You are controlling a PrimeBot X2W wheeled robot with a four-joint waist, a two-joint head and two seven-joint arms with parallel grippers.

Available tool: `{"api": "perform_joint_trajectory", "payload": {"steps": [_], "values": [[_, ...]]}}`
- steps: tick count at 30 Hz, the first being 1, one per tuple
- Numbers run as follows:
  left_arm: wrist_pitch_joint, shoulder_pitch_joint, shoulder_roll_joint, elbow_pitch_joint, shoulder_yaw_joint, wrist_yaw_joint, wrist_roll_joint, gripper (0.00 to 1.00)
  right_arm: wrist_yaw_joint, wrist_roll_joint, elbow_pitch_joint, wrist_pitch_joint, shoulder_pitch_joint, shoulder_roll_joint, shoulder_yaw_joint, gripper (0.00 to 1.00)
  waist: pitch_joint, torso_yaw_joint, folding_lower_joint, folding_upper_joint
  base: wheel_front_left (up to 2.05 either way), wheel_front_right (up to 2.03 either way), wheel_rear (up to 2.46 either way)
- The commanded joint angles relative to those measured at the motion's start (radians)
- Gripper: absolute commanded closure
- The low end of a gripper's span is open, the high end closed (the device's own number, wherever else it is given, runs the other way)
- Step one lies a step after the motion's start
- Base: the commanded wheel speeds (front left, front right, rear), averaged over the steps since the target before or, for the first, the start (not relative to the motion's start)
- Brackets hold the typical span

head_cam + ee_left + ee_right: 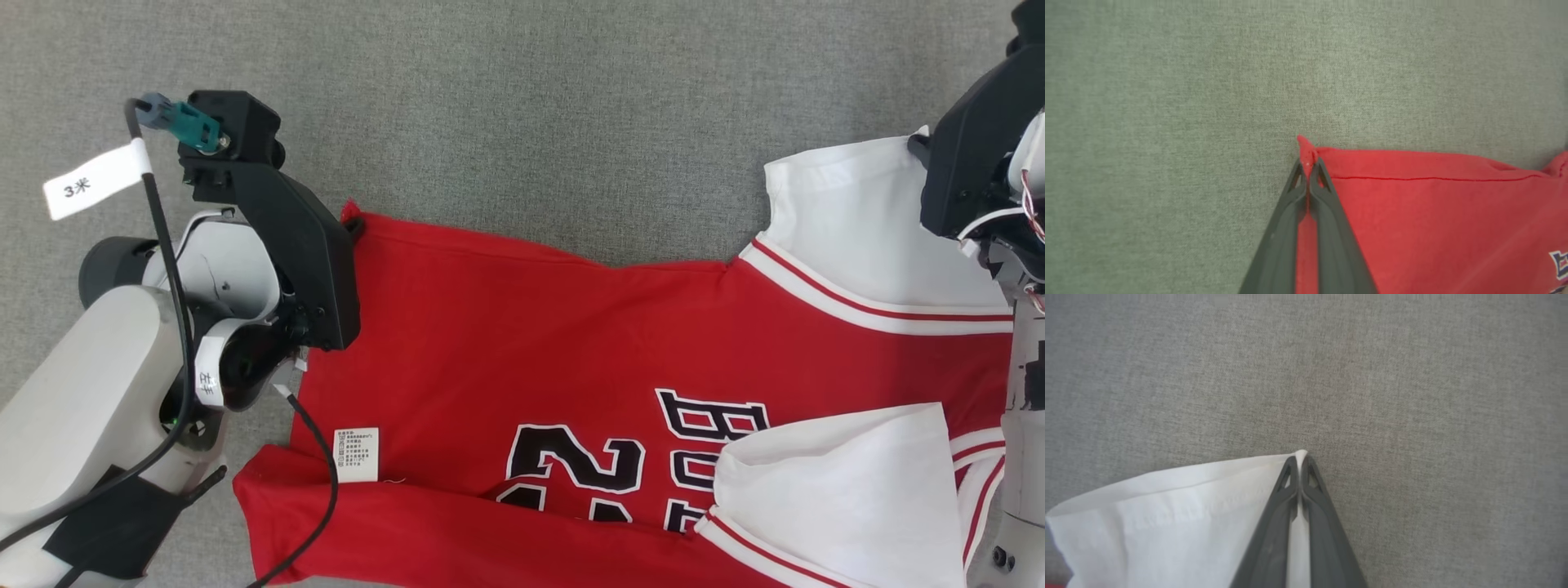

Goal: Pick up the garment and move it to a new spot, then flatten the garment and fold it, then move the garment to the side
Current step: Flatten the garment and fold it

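On the grey fabric surface (531, 106), the garment (522, 343) lies spread sideways: a red jersey with white sleeves, red-and-white striped trim and dark, white-edged letters and numbers. Its near edge runs off the head view, and the print is cut off by a fold of red cloth. It is also partly covered by the nearer white sleeve (841, 482), which lies folded over the chest. A white care label (357, 454) shows near the hem (its print is too small to read).

The left gripper (1308, 163) has its fingers pressed together on the red hem corner, with a small peak of cloth poking past the tips. In the head view only the tips of those fingers show past the black wrist housing (302, 237). The right gripper (1300, 457) is likewise pinched tight on the corner of the far white sleeve (1167, 522), a sliver of white showing between its fingers.

A black cable (322, 482) hangs from the left arm across the hem, and a white paper tag (94, 180) flags a cable beside that wrist.
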Motion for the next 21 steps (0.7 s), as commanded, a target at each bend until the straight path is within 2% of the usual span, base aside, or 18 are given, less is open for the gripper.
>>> {"api": "perform_joint_trajectory", "payload": {"steps": [1, 6, 10, 13, 18, 21], "values": [[-0.017, -0.006, 0.0, 0.004, 0.007, 0.007, 0.014, 1.0, 0.0, 0.009, 0.0, -0.016, 0.007, -0.01, -0.008, 1.0, -0.004, 0.0, -0.0001, 0.0, 0.0, 0.0, 0.0], [-0.04, 0.011, -0.006, 0.019, 0.006, 0.007, 0.016, 1.0, 0.0, 0.06, -0.003, -0.024, 0.016, 0.003, -0.024, 1.0, -0.02, 0.002, -0.0001, 0.0, 0.0, 0.0, 0.0], [-0.061, 0.027, -0.009, 0.006, 0.001, 0.002, 0.02, 1.0, 0.0, 0.118, -0.051, -0.006, 0.051, -0.005, -0.03, 1.0, -0.04, 0.009, -0.0001, 0.0, 0.0, 0.0, 0.0], [-0.093, 0.055, -0.011, -0.024, -0.007, -0.006, 0.022, 1.0, 0.0, 0.179, -0.121, 0.024, 0.107, -0.022, -0.029, 1.0, -0.059, 0.015, -0.0001, 0.0, 0.0, 0.0, 0.0], [-0.131, 0.121, 0.003, -0.09, -0.01, 0.006, 0.021, 1.0, 0.0, 0.275, -0.272, 0.063, 0.23, -0.041, -0.066, 1.0, -0.093, 0.018, -0.0001, 0.0, 0.0, 0.0, 0.0], [-0.155, 0.164, 0.014, -0.132, -0.008, 0.005, 0.013, 1.0, 0.0, 0.321, -0.364, 0.078, 0.301, -0.031, -0.1, 1.0, -0.112, 0.016, -0.0001, 0.0, 0.0, 0.0, 0.0]]}}
